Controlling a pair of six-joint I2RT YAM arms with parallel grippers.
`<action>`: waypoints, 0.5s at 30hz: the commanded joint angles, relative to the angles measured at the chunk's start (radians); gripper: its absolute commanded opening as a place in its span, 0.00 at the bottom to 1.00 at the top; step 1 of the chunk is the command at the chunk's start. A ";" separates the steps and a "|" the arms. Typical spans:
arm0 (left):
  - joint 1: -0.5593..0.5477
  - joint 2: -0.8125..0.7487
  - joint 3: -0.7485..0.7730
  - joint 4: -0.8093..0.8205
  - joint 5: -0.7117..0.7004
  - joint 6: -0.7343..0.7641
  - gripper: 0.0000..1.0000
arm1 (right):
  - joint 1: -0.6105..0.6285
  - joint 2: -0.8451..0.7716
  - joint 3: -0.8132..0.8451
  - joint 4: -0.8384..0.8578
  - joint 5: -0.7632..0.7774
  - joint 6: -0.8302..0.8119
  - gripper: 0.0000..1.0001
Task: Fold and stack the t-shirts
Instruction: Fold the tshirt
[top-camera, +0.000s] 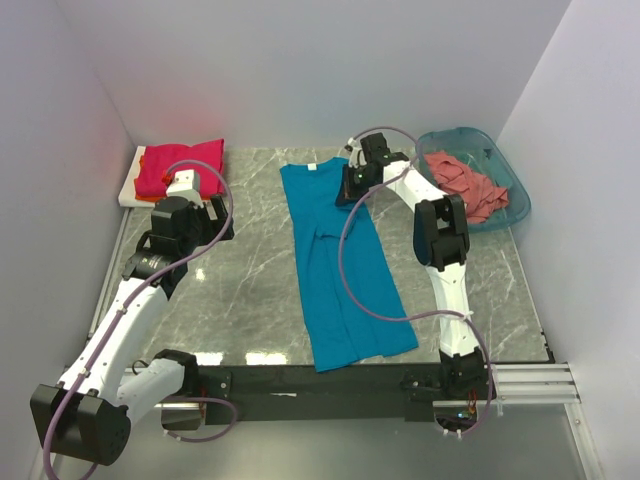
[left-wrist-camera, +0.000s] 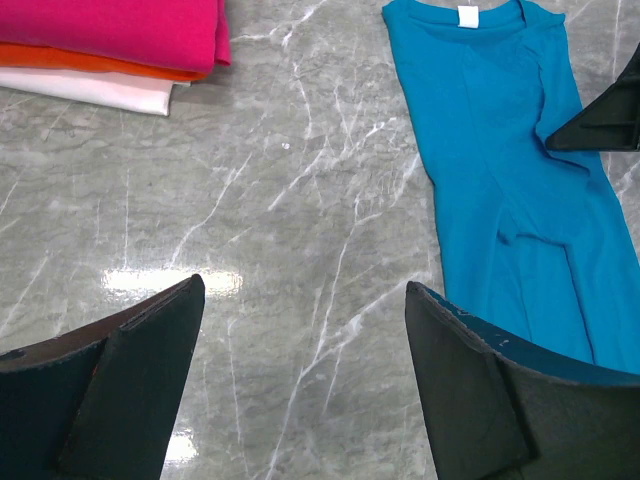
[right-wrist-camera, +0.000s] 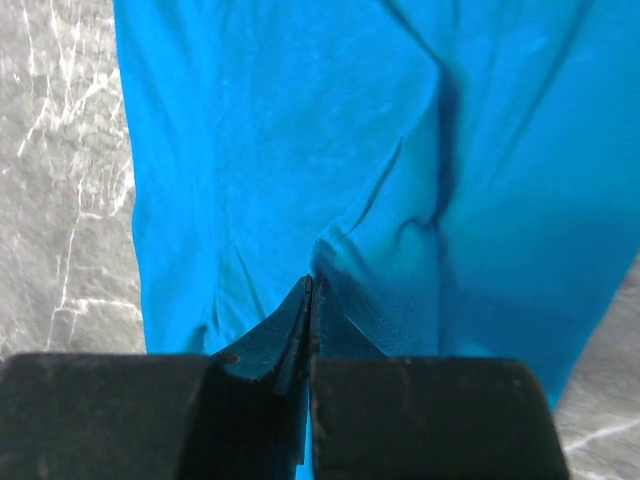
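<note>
A teal-blue t-shirt (top-camera: 340, 260) (left-wrist-camera: 510, 180) (right-wrist-camera: 250, 130) lies flat lengthwise down the middle of the table, its collar at the far end. My right gripper (top-camera: 350, 186) (right-wrist-camera: 312, 285) is shut on a fold of its cloth at the far right edge near the sleeve. Over bare marble left of the shirt my left gripper (top-camera: 212, 212) (left-wrist-camera: 305, 283) stands open and holds nothing. A folded magenta-red t-shirt (top-camera: 180, 165) (left-wrist-camera: 120, 30) rests on a folded orange one (left-wrist-camera: 100, 62) at the far left. A crumpled salmon-pink t-shirt (top-camera: 465, 185) lies in the basket.
The folded stack sits on a folded white t-shirt in the far left corner. A translucent teal basket (top-camera: 512, 170) stands at the far right. White walls close in three sides. The right arm's dark finger (left-wrist-camera: 600, 125) shows beside the shirt.
</note>
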 joint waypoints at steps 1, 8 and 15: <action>-0.002 -0.017 0.005 0.011 0.007 0.016 0.87 | 0.012 -0.091 0.016 -0.007 0.031 -0.017 0.00; -0.003 -0.015 0.006 0.011 0.007 0.016 0.87 | 0.035 -0.078 0.043 -0.031 0.001 -0.044 0.09; -0.003 -0.017 0.005 0.008 0.000 0.018 0.87 | 0.031 -0.126 0.086 -0.118 -0.171 -0.181 0.46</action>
